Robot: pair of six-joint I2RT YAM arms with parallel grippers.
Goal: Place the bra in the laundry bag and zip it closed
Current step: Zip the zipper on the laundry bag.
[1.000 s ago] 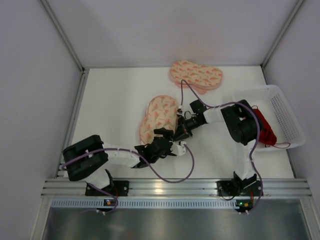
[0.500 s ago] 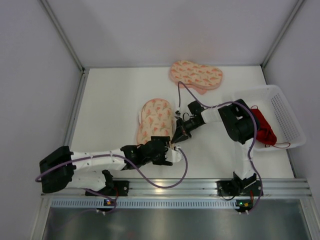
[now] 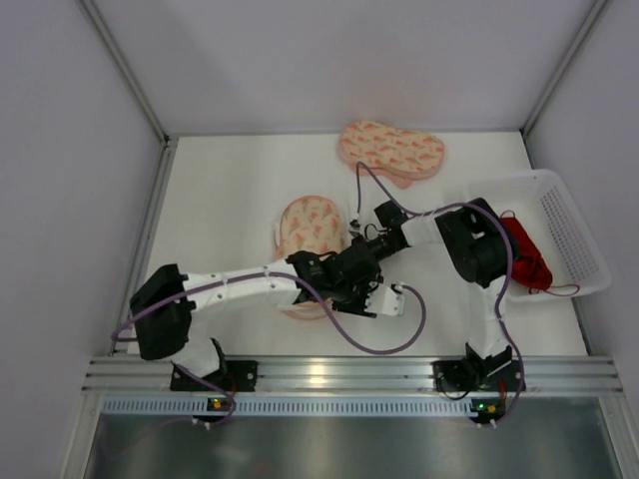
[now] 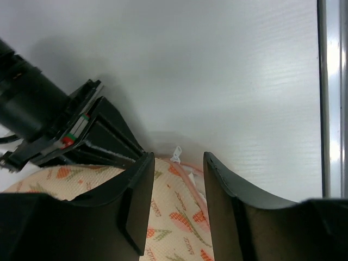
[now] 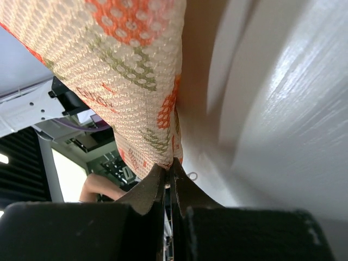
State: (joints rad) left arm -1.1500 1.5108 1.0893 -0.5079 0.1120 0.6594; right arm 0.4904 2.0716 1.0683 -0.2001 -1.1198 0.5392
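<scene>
1. Change since half a second ago: the left arm (image 3: pixel 240 284) has swung up and to the right. Its elbow has left the lower-left corner. The left gripper (image 3: pixel 361 287) has moved from over the bag's near end to lower centre, just right of that end.
2. The bag (image 3: pixel 312 222) lies left of centre on the table (image 3: pixel 220 200), about where it was. The left arm now crosses its near end, so only the far lobe and a pink sliver below the arm show.
3. The right arm (image 3: pixel 469 244), the twin bag (image 3: pixel 391 150) at upper centre and the basket (image 3: pixel 574 225) at the right edge have not shifted. The bra (image 3: pixel 524 254) is still in the basket, well apart from the bag.
4. The left gripper is partly open. In its wrist view the two fingers (image 4: pixel 136 206) stand apart, with the bag's printed edge and pink zip line in the gap between them. A small white zip pull (image 4: pixel 176 153) sits just past the tips. Whether either finger touches the fabric cannot be told.
5. The right gripper (image 3: pixel 357 261) is closed. In its wrist view the tips meet on the bag's rim, and the mesh rises from them towards the upper left of that view.
</scene>
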